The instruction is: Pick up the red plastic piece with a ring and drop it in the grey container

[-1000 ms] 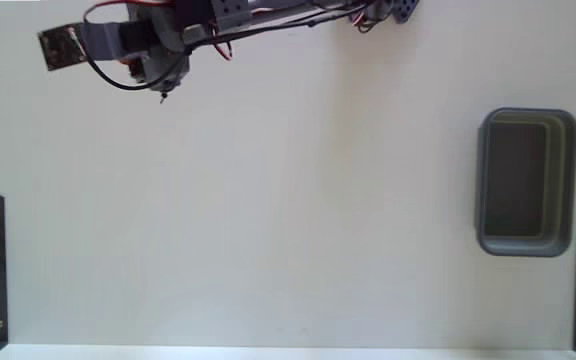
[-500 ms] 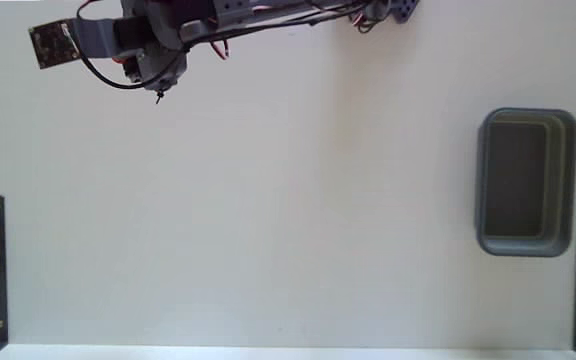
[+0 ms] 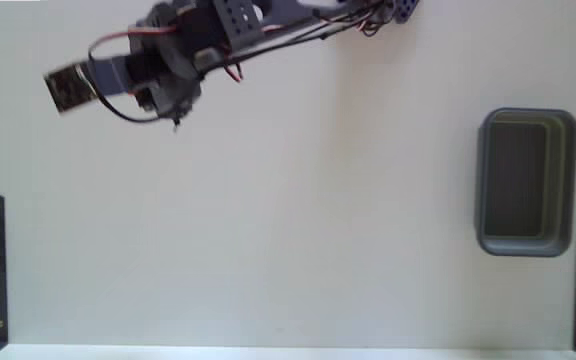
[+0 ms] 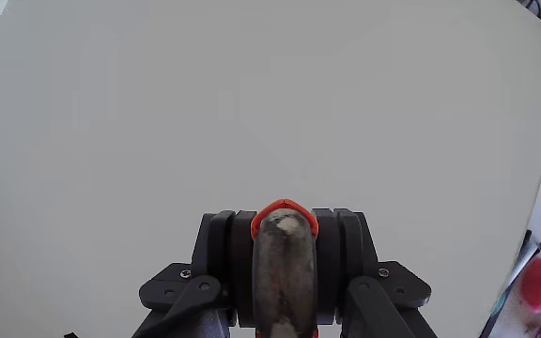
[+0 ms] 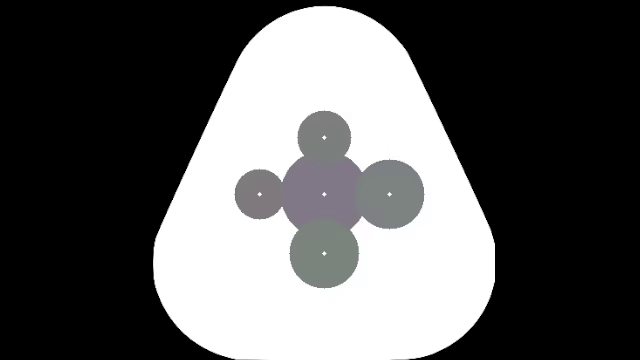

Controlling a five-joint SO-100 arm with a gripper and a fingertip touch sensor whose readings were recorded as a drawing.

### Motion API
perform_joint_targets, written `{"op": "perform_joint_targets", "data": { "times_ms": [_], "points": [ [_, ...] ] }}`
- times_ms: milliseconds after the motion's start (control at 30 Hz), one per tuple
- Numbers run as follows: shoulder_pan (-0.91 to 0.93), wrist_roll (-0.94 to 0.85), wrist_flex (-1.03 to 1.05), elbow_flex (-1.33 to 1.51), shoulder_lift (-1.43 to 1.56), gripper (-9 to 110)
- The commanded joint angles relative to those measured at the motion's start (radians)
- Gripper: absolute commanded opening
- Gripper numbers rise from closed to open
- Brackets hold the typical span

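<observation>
Showing between the dark jaws in the wrist view, the red plastic piece with a ring point(image 4: 285, 208) sits clamped at the tip of the gripper point(image 4: 285, 239), its red arc capping a grey rounded form. In the fixed view the gripper point(image 3: 175, 120) hangs over the white table point(image 3: 298, 220), well apart from the grey container point(image 3: 526, 182); since half a second ago the arm has swung slightly right and downward in that view.
</observation>
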Motion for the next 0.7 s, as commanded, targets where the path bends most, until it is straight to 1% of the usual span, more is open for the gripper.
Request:
{"op": "perform_joint_targets", "data": {
  "times_ms": [0,300,667],
  "points": [
    [-0.078,0.003,0.013,-0.037,0.045,28],
    [-0.315,0.003,0.013,-0.02,0.062,28],
    [-0.663,0.003,0.014,0.005,0.087,28]
  ]
}}
